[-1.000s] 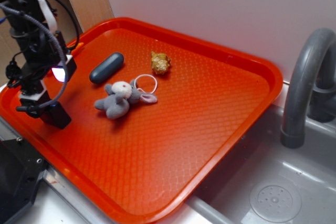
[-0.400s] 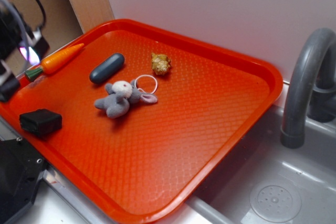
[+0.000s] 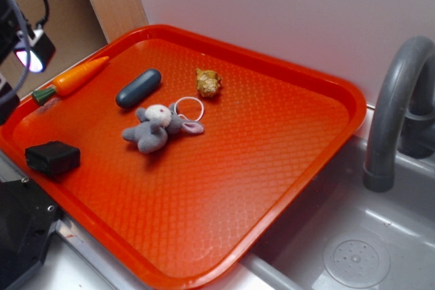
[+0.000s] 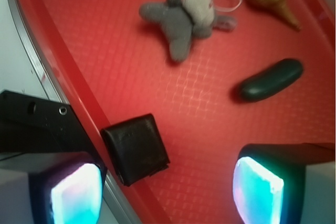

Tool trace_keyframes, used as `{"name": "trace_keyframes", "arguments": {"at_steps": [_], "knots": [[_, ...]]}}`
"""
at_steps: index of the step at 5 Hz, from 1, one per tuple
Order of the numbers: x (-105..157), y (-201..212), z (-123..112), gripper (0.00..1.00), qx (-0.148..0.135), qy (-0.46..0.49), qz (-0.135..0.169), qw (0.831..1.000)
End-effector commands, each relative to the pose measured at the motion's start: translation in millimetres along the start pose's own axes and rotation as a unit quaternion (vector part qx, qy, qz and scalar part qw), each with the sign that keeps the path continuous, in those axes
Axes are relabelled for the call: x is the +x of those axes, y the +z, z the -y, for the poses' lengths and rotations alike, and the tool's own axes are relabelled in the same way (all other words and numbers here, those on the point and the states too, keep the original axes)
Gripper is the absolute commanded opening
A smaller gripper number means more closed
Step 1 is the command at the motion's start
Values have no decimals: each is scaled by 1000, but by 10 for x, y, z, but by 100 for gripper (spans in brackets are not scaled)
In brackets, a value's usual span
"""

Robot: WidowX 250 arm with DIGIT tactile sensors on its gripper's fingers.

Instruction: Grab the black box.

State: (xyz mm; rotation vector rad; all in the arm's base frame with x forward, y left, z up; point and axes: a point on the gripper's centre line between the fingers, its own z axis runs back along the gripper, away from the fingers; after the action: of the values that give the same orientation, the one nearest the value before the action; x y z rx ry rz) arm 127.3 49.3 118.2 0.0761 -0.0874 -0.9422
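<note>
The tool (image 4: 168,190) hangs wide above the box (image 4: 135,148), which hugs the tray (image 3: 299,188) rim; one finger could strike it.

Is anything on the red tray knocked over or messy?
Nothing looks spilled or broken. The grey plush bunny lies flopped on its side on the red plastic tray, and the small matte black box sits close to the tray's edge.

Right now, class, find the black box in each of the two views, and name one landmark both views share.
Exterior: the black box lies at the tray's near left corner, far left of the picture.
Wrist: it sits low and left of centre, against the tray's rim, between the gripper's open fingers.
Shared landmark: the grey plush bunny.
</note>
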Motion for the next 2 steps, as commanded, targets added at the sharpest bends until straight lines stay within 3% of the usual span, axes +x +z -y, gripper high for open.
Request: {"name": "trace_keyframes", "arguments": {"at_steps": [1,2], "knots": [[40,-434,-83,100,-58,-31,-49,997],[59,-600,-251,100,-73,-38,-73,994]]}}
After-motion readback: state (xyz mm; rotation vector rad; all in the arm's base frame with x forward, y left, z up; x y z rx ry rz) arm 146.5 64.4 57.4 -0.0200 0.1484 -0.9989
